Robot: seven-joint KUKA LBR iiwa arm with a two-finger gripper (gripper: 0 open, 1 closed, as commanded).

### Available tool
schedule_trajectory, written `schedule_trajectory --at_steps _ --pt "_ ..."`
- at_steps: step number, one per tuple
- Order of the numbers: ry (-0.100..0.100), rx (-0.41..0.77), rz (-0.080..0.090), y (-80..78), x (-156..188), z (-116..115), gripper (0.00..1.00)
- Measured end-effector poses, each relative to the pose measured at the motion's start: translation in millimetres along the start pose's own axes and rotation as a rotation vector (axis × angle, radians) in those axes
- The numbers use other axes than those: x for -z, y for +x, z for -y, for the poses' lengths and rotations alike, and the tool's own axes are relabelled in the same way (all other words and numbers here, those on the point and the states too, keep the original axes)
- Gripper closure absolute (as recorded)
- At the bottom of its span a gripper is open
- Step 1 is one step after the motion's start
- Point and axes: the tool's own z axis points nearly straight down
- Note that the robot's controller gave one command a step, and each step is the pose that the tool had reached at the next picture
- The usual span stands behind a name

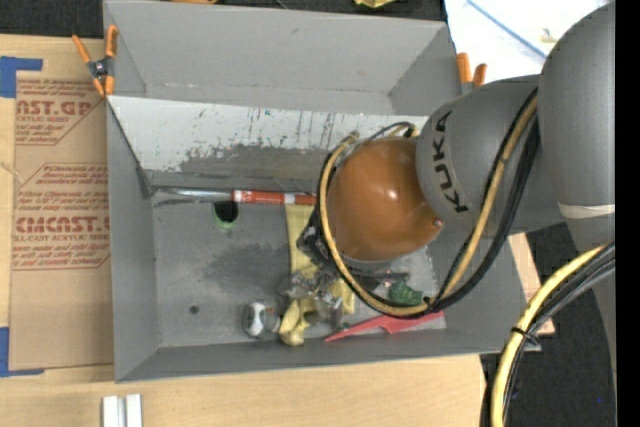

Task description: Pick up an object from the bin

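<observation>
My gripper (317, 288) reaches down under the arm's orange dome into the heap at the bin's front middle. Its dark metal tip sits among the things there, right over a small yellow banana-shaped piece (292, 322). A small silver and white round thing (256, 318) lies just left of that piece. A flat yellow piece (300, 237) shows behind the gripper, partly hidden by the dome. A thin red strip (386, 325) lies to the gripper's right along the front wall, with a small green thing (405, 293) just above it.
A long pen-like rod with an orange-red middle (262, 199) lies along the foot of the back wall. A small green thing (226, 213) sits just below it. The arm and dome cover the bin's right half. The left floor is bare grey metal.
</observation>
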Motion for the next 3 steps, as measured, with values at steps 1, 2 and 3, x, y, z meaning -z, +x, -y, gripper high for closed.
schedule_trajectory --at_steps 1,2,3 --pt "-0.007 0.001 -0.006 1.0 38 -3 1.0" --pt "-0.007 0.001 -0.006 0.3 77 -3 1.0" --pt "-0.005 0.0 -0.003 -0.5 113 -2 1.0"
